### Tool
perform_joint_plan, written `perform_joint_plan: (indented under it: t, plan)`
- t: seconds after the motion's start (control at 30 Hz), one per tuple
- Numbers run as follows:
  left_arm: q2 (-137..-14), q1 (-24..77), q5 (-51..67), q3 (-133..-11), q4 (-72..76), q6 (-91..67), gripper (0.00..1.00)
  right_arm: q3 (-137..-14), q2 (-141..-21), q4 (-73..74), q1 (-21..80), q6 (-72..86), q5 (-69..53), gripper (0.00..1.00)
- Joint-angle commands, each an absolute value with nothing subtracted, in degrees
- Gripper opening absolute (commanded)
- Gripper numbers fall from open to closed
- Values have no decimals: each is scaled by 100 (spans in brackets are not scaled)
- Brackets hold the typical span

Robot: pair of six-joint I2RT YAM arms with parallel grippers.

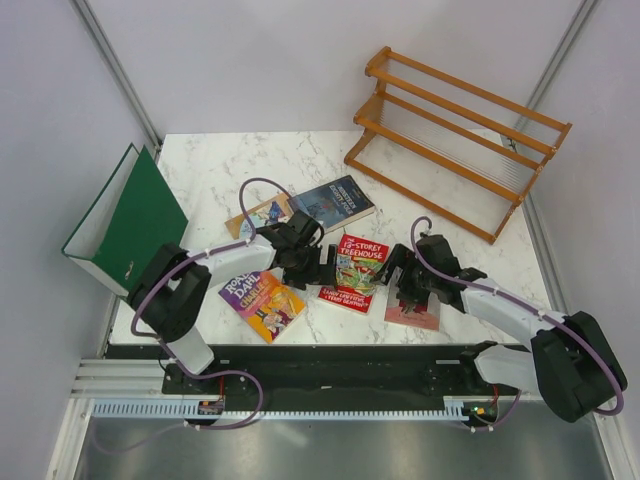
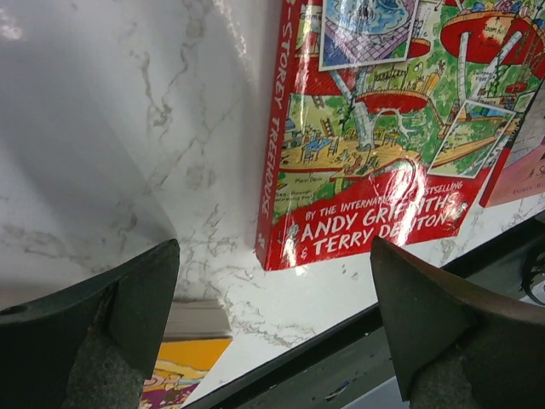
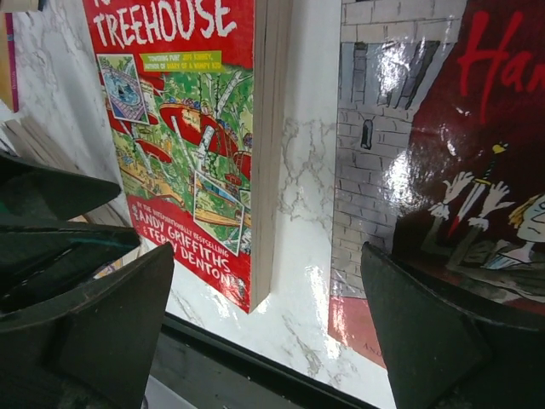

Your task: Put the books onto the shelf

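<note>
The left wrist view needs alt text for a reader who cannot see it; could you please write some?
A red cartoon-cover book lies flat on the white marble table, framed at the bottom by the fingers of the open left gripper. A yellow book shows at the bottom edge and a pink book at the right.

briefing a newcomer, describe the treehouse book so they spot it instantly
On the white marble table, look midway along the near edge. The Treehouse book lies flat, between a pink book on its right and a purple-and-yellow book on its left; only it has a bright red cartoon cover.
</note>
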State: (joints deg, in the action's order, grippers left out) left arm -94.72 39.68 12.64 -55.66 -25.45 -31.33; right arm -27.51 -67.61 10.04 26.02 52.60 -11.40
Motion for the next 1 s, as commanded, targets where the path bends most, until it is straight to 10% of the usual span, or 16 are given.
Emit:
perform_joint_plan:
  t: [0.0,0.43,0.97]
  plan:
    - [-9887,4244,1468,-5950,-2276,-3348,99,-2470,-6846,643,2645,5669,-1406,98]
    - [-10406,4755,1529,-6311,-2153,-3647,98,-2268,-7707,-1168,2918,6214,-1547,86]
    - [-9793,4869,1083,-5968,-2056,-3718,98,-2303,-7577,-2207,3349,6285,-1627,0]
